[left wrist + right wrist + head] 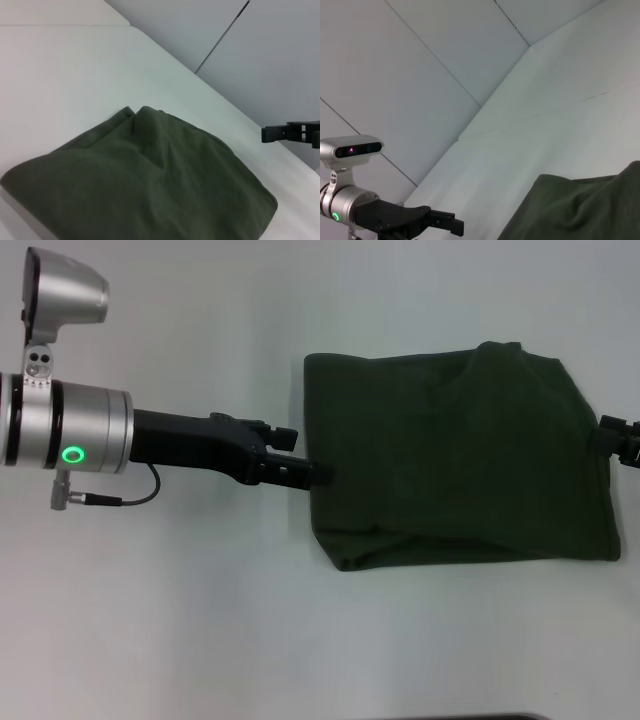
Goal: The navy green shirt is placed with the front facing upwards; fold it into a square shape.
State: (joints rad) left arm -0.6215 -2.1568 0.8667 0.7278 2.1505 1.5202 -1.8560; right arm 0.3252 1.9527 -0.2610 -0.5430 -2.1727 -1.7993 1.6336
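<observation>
The navy green shirt (450, 460) lies folded into a rough square on the white table, right of centre in the head view. A raised wrinkle sits near its far right corner. My left gripper (318, 475) reaches in from the left, and its tip meets the shirt's left edge about halfway along. My right gripper (615, 435) shows only partly at the picture's right border, at the shirt's right edge. The left wrist view shows the shirt (140, 185) close up, with the right gripper (280, 132) beyond it. In the right wrist view the shirt (580, 210) lies across from the left gripper (452, 225).
The white table (200, 620) stretches around the shirt on all sides. Grey wall panels (420, 75) stand behind the table. My left arm's silver wrist with a green light (72, 453) hangs over the table's left part.
</observation>
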